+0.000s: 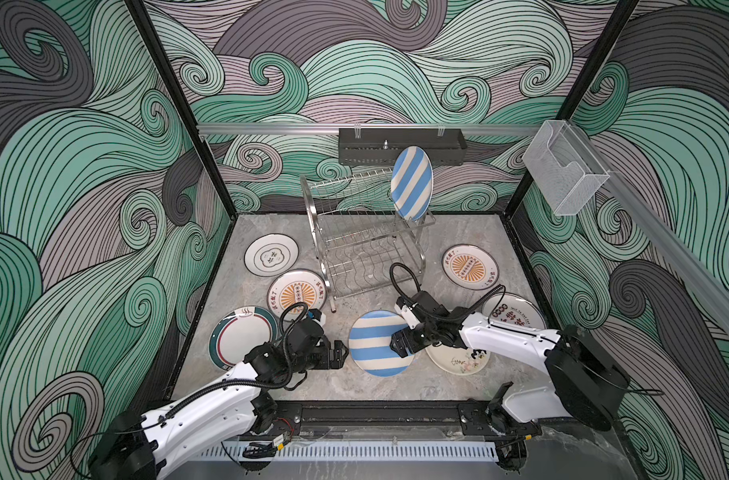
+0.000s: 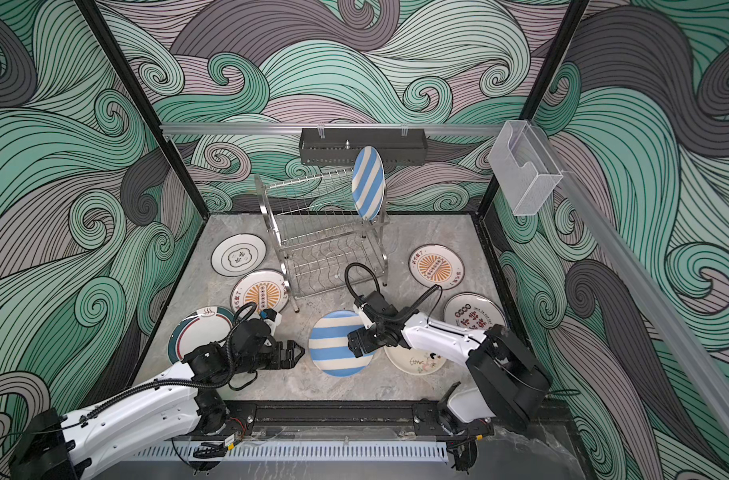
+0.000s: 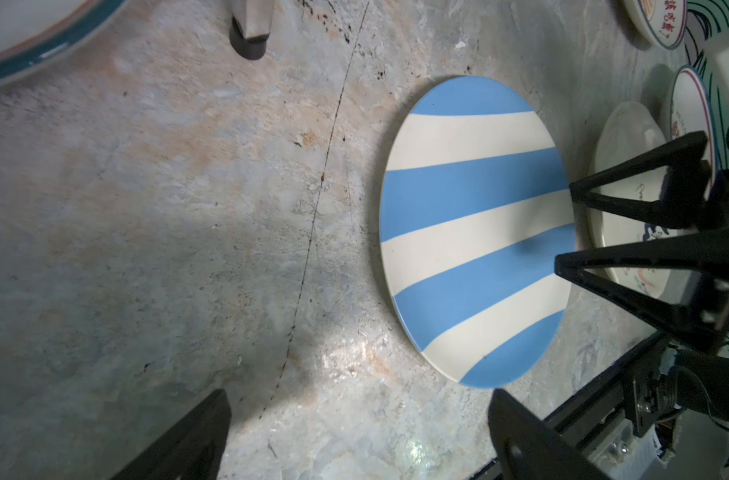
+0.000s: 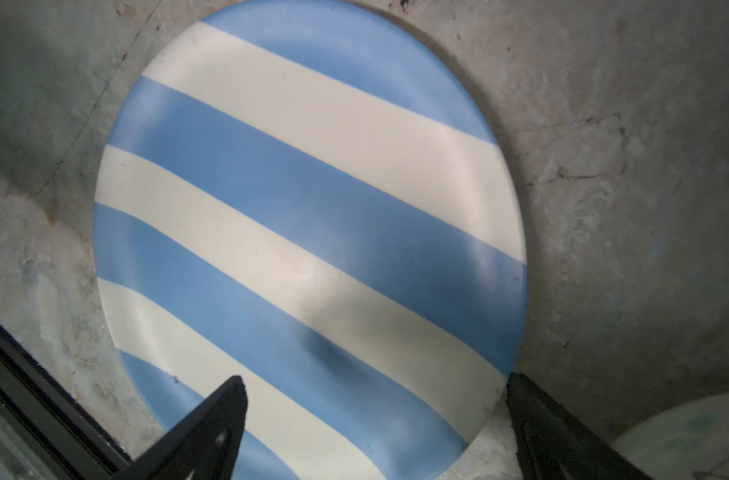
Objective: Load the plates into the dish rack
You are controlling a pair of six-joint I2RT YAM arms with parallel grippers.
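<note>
Right claw stands wide open and grips nothing. It is low over the near-right rim of the striped plate, which lies flat, face up, on the bench in front of the rack. The right wrist view shows one finger over the plate's face and the other at its outer edge, so the rim runs between the jaws. I cannot tell whether either finger touches the plate. That straddle looks chosen to take the plate by its edge, since a flat plate offers no other hold.

Left claw is also open and empty. It sits low, just beside the plate's opposite edge and pointing at it. My guess is that it waits there as a stop, so the plate cannot slide away when the right side bears on it.

One racked plate, striped the same way, stands on edge at the right end of the rack's top tier; upright in a slot is how each plate should end. The doodle plate lies just beside the striped one, under the right arm, and could get nudged.
</note>
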